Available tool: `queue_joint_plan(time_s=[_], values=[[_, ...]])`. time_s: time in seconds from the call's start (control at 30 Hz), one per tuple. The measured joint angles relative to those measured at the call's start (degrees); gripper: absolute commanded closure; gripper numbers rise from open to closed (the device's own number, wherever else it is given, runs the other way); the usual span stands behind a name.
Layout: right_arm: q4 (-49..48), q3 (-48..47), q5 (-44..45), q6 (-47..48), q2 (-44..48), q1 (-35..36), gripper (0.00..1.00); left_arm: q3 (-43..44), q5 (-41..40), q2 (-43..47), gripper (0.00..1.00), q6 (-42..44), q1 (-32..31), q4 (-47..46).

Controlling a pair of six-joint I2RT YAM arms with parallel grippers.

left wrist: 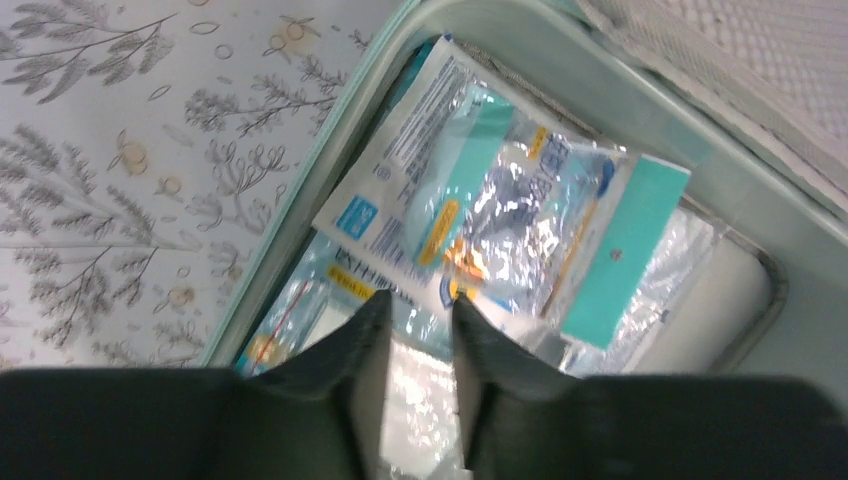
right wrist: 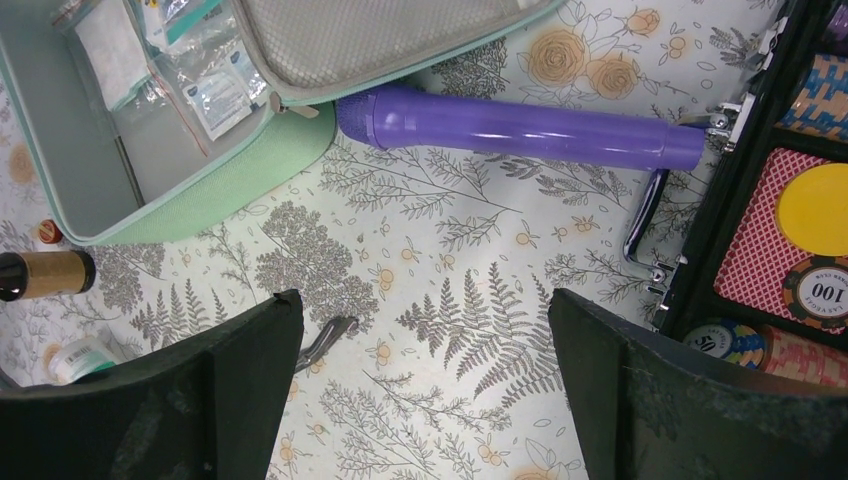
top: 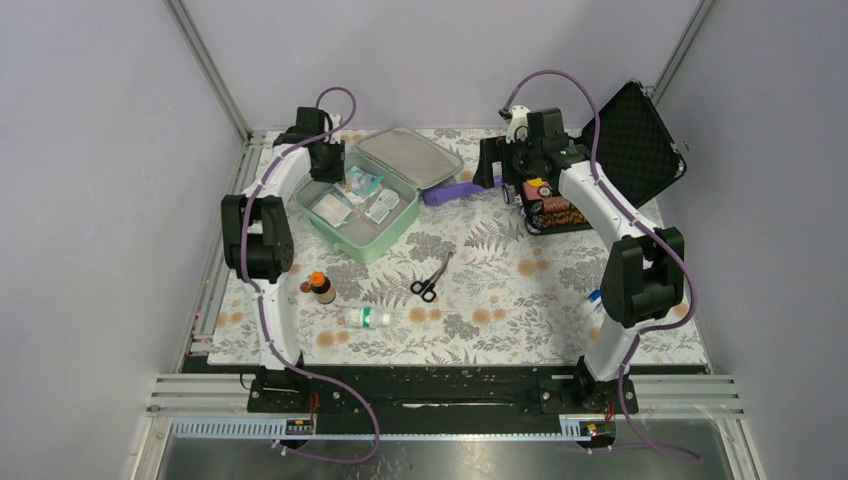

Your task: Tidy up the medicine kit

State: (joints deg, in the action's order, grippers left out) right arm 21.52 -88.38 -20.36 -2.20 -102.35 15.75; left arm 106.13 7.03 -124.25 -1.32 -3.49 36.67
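- The medicine kit [top: 375, 243] sat open at the back left of the bench [top: 560, 330], its lid laid back behind it.
- Several sealed packets [left wrist: 480, 200] and dressings already lay inside, so the packing looked partly done.
- The left gripper [left wrist: 420, 300] hung over the kit's back corner with its jaws a narrow gap apart. The wrist view was blurred, but nothing seemed pinched between them.
- The right gripper [right wrist: 422, 300] hovered with its jaws wide apart and empty, over the bench between the kit and the black case [top: 640, 140].
- Outside the kit were a purple microphone [top: 455, 192] just beside its lid, the scissors [top: 431, 280], a brown bottle [top: 321, 287] and a small white bottle [top: 367, 318].
- By my reckoning, those loose items remained to be packed and the lid to be closed.
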Motion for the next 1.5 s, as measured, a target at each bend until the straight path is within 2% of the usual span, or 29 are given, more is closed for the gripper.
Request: queue_joint_plan(time_s=[0.17, 0.37, 0.53, 0.7, 0.83, 1.07, 1.17, 1.37, 1.5], values=[[0.0, 1.3, 0.2, 0.7, 0.5, 0.0, 0.01, -9.3, 2.3, 12.5, 0.50, 1.1, 1.6, -1.2], [0.0, 1.5, 0.3, 1.0, 0.5, 0.0, 0.01, -21.2, 9.2, 31.1, 0.46, 6.4, 3.2, -4.6], [0.0, 1.6, 0.3, 1.2, 0.6, 0.0, 0.01, -25.8, 13.3, 37.5, 0.45, 12.3, 3.7, -0.9], [0.1, 2.8, -0.1, 3.6, 1.2, 0.0, 0.01, -32.1, 14.8, 43.2, 0.45, 18.2, 7.6, 7.5], [1.2, 2.9, -1.7, 6.3, 1.1, 0.0, 0.01, -34.2, 16.2, 46.3, 0.45, 20.2, 9.2, 11.8], [3.8, 2.9, -3.8, 9.0, 1.2, 0.0, 0.01, -34.2, 27.3, 46.6, 0.46, 19.6, 8.9, 12.3], [4.1, 3.6, -4.2, 10.1, 1.4, 0.0, 0.01, -34.8, 29.4, 46.6, 0.46, 20.6, 8.0, 12.4], [6.8, 8.0, -2.9, 12.5, 4.8, 0.0, 0.02, -36.3, 28.3, 46.6, 0.46, 24.1, 1.0, 12.2], [9.2, 12.9, 6.2, 14.3, 10.7, -0.1, 0.02, -37.2, 24.7, 46.6, 0.46, 22.4, -4.0, 9.1]])
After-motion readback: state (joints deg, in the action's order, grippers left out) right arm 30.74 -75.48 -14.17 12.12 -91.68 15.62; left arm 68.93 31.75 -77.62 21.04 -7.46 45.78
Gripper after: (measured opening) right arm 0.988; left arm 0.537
